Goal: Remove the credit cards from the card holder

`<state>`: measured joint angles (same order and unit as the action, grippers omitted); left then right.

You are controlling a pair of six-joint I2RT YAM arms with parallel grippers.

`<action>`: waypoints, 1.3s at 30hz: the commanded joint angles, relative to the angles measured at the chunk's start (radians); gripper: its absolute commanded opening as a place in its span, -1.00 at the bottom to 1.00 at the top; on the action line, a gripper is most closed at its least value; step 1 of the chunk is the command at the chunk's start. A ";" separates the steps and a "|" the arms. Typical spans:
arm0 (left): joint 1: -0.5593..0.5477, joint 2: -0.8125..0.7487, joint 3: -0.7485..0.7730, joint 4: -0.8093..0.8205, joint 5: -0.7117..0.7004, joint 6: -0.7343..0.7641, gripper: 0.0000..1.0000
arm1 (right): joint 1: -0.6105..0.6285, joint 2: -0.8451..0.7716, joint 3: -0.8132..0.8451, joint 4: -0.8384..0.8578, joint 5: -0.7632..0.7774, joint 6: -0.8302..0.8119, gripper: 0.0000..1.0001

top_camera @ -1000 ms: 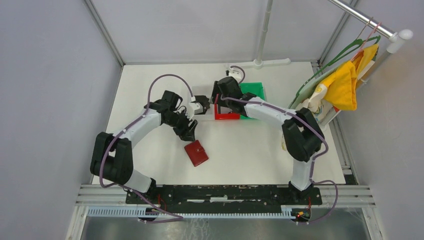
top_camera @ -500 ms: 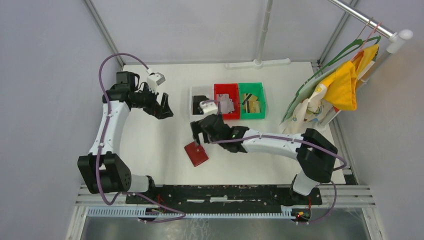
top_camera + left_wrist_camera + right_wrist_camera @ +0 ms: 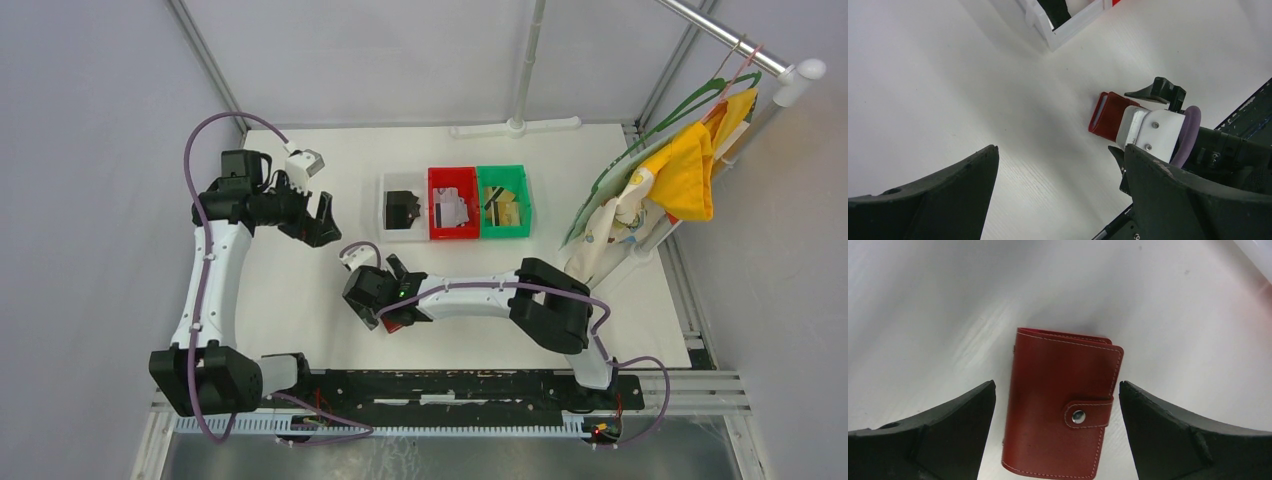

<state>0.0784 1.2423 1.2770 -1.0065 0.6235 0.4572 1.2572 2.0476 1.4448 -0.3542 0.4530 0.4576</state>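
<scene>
1. The right gripper [image 3: 1056, 386] hangs low over the table [image 3: 300, 300] with its jaws spread as wide as they go, gripping nothing.
2. The card holder [image 3: 1060, 410] lies flat directly under it, between the two fingers [image 3: 938, 435]. It is folded shut, its strap snapped down by the metal stud [image 3: 1078, 415] on the side nearer the far finger.
3. A strip of white table shows between the holder and the finger on its plain side. On the strap side the gap is thinner, and I cannot tell whether that finger brushes the leather.
4. From above, the right wrist covers nearly all of the holder, and only a red sliver peeks out beneath it.
5. The left gripper [image 3: 326, 220] is up off the table, well away from the holder. Its jaws are also fully parted and there is nothing between them.
6. In the left wrist view, the holder and the right gripper's white camera block [image 3: 1150, 132] sit ahead of the left fingers, off toward one side.
7. The credit cards [image 3: 452, 210] are out of the holder, well beyond the right gripper. A pale grey one lies in the red bin [image 3: 436, 232], and tan ones in the green bin [image 3: 502, 232] touching it.
8. A white bin [image 3: 385, 205] stands just beside the red one, on the side nearer the left gripper. It holds something dark that I cannot make out.
</scene>
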 commanded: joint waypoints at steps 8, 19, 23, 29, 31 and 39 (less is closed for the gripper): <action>0.005 0.013 0.057 -0.026 -0.014 -0.024 0.99 | 0.007 -0.034 -0.061 -0.002 0.075 0.006 0.96; 0.004 0.017 0.095 -0.061 -0.006 -0.005 0.99 | -0.013 -0.090 -0.237 0.125 -0.044 0.042 0.96; 0.004 0.013 0.066 -0.057 0.020 -0.016 0.99 | -0.022 -0.142 -0.297 0.185 -0.062 0.031 0.78; 0.004 -0.038 0.016 -0.010 0.094 -0.108 0.99 | -0.056 -0.295 -0.373 0.311 -0.040 -0.020 0.29; 0.004 -0.042 -0.011 0.003 0.136 -0.150 0.99 | -0.057 -0.336 -0.376 0.340 -0.008 -0.053 0.21; 0.004 -0.068 -0.135 0.036 0.346 -0.254 0.99 | -0.056 -0.446 -0.306 0.408 0.083 -0.149 0.19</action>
<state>0.0784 1.2114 1.1904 -1.0229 0.8036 0.3069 1.1969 1.6947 1.0649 -0.0807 0.4599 0.3717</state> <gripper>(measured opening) 0.994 0.668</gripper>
